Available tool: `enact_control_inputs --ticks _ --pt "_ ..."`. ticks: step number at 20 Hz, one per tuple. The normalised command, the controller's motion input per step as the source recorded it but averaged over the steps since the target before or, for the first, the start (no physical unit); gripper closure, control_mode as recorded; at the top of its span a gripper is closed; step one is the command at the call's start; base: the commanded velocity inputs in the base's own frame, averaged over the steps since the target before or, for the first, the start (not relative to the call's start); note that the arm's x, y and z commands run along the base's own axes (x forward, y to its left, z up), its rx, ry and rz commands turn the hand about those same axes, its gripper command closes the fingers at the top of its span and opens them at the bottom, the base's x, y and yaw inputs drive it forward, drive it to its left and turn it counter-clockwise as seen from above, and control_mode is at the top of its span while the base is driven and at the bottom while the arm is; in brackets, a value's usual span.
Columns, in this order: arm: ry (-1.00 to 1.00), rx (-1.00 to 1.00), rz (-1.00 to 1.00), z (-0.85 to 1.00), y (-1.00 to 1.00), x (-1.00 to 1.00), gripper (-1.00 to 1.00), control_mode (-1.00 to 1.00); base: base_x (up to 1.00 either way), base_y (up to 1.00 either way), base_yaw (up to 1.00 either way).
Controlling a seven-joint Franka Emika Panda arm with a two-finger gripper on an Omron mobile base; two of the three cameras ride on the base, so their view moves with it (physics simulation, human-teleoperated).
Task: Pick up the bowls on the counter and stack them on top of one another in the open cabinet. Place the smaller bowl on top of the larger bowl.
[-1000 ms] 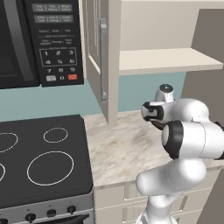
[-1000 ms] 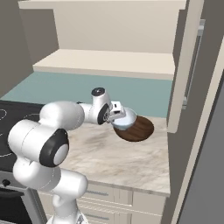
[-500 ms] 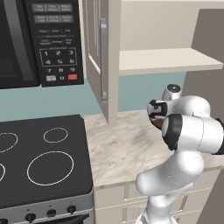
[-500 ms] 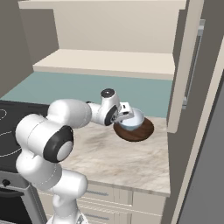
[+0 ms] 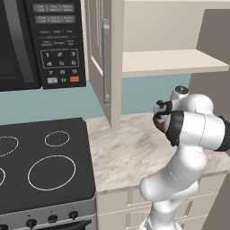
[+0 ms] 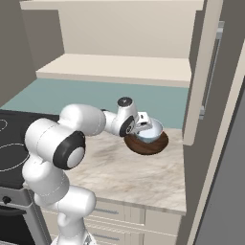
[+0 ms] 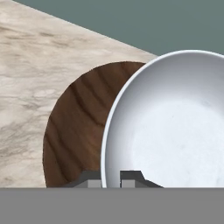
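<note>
Two bowls meet here: the hand (image 6: 144, 125) pinches the pale blue bowl's (image 6: 151, 131) rim, dark wooden bowl (image 6: 145, 144) directly beneath it.

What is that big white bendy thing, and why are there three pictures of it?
It is a robot arm in a pretend, computer-drawn kitchen. Two cameras sit behind it, one on its left and one on its right, so you see the same counter from two sides. The third camera rides on its hand and looks along the end effector, which is its pinching part. The end effector is shut on the rim of the small bowl. Below that bowl is a wide brown bowl resting on the counter; I cannot tell if the two touch. Beside the counter is a black stove, and above are a microwave and an open cabinet with a bare shelf.
</note>
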Motion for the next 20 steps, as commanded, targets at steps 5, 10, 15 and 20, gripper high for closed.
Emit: enact_control_inputs --ticks 5,10,15,20 --pt "0.0 0.0 0.02 -0.15 -0.08 0.0 1.0 -1.0 0.0 0.0 0.0" --pt "0.0 0.0 0.04 -0.14 0.0 0.0 1.0 -1.0 0.0 0.0 0.0" --pt "0.0 0.0 0.04 -0.13 0.0 0.0 1.0 -1.0 0.0 0.0 0.0" --pt "0.01 0.0 0.04 -0.15 0.0 0.0 1.0 -1.0 0.0 0.0 0.0"
